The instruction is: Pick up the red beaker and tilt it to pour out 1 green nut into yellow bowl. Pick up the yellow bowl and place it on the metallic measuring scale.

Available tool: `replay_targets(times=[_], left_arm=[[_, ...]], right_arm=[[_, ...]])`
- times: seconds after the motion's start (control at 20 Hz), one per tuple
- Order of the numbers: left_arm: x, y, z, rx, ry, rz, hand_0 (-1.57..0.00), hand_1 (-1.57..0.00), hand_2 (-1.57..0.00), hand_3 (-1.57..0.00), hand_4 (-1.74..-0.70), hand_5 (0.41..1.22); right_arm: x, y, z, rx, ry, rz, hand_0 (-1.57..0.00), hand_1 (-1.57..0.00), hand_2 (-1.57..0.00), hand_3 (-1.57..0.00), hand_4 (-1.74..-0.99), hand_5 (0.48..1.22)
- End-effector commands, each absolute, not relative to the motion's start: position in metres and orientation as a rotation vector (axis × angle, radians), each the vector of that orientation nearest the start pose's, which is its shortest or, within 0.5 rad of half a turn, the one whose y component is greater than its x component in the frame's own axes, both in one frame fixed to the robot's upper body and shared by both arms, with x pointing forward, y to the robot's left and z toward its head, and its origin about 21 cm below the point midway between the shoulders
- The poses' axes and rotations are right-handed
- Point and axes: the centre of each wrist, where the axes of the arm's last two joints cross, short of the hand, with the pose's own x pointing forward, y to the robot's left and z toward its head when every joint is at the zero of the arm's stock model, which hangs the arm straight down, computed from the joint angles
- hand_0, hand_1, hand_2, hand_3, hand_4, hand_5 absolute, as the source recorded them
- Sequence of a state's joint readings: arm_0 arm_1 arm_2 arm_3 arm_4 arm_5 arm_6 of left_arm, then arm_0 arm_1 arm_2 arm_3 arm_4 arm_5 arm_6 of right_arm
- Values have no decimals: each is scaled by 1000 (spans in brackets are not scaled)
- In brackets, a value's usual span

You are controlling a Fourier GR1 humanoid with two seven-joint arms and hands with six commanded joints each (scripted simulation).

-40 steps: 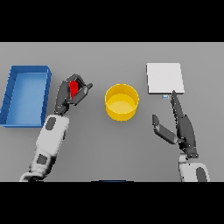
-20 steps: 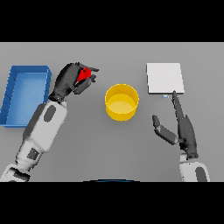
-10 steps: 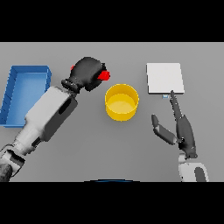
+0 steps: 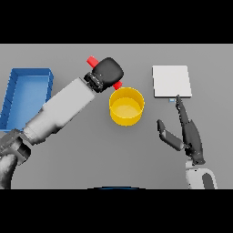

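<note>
Grey table [image 4: 82, 168] bears blue tray [image 4: 27, 93], yellow bowl [image 4: 127, 107], metallic scale [image 4: 171, 82].

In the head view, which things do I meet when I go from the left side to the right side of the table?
Blue tray → left hand gripping the red beaker → yellow bowl → metallic measuring scale, with the right hand just below it.

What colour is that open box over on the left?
Blue, seen in the head view: the box.
</note>
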State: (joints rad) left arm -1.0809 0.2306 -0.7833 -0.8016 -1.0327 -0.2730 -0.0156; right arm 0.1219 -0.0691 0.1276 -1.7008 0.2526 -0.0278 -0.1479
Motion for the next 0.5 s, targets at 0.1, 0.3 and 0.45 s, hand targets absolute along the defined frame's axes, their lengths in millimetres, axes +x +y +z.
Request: replay_targets(times=[0.1,0.3,0.45], left_arm=[[416,59,115,-1391,1374,2889,-1571,-1571,-1571,-1571,-1712,1219],[415,47,113,-1416,1221,2828,-1571,-1571,-1571,-1571,-1729,1220],[409,41,106,-1409,1180,2776,-1571,-1571,-1571,-1571,-1735,1221]], right_arm=[[214,-219,2,-168,-1744,307,1,1,1,1,-1064,690],[217,-218,3,-173,-1727,308,1,1,1,1,-1058,696],[218,-220,7,-147,-1755,285,1,1,1,1,-1063,699]])
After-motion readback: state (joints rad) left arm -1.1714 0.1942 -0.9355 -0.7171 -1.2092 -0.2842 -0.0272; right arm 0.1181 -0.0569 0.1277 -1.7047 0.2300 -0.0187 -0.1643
